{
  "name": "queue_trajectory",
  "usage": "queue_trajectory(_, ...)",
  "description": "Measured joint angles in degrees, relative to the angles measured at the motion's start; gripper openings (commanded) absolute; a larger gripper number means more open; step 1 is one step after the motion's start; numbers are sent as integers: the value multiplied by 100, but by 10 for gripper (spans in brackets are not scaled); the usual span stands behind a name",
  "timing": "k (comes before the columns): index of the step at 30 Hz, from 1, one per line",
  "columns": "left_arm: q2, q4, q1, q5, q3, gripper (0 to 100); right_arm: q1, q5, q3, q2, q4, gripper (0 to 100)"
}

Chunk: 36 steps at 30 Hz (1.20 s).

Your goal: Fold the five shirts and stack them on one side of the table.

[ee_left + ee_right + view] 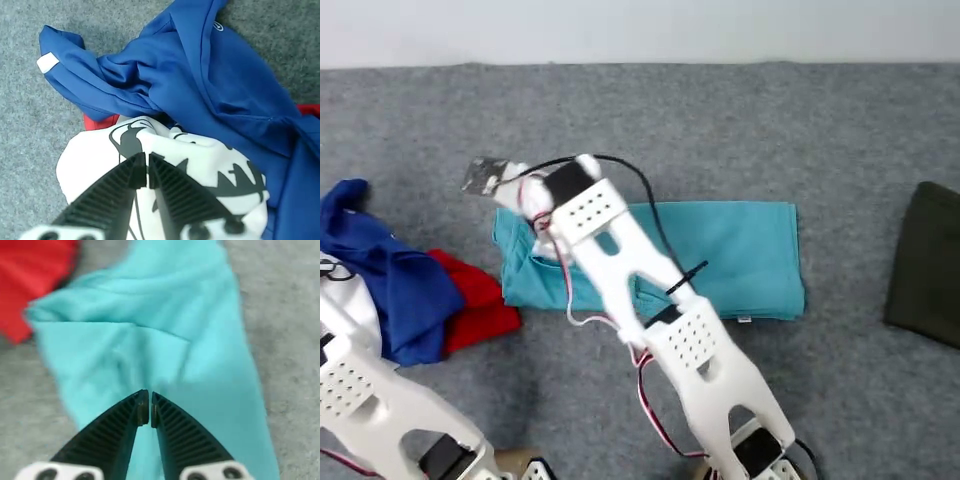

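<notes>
Tool [145, 407] of right arm, jaws together, over teal shirt [165, 340].

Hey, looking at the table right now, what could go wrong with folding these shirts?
The right claw hangs shut over the teal shirt's rumpled end; a drag from there could undo its fold. The blue shirt, red shirt and white shirt lie heaped together under the left claw, so lifting one may pull the others along.
</notes>
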Motion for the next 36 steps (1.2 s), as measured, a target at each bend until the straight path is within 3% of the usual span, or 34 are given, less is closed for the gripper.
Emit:
queue_trajectory(6, 0, 0, 220, 0, 0, 16, -264, -18, 0, 114, 0, 9)
queue_trajectory(16, 0, 0, 281, 0, 0, 16, 501, -18, 0, 651, -1143, 9)
queue_trajectory(24, -176, 0, 281, 0, 0, 16, 607, -18, -1116, 651, 62, 9)
queue_trajectory(29, -835, 0, 299, 0, 0, 16, 1222, -440, -1301, 457, 281, 11)
queue_trajectory(36, -1495, 9, 299, 0, 378, 17, 2031, -888, 114, -774, 281, 12)
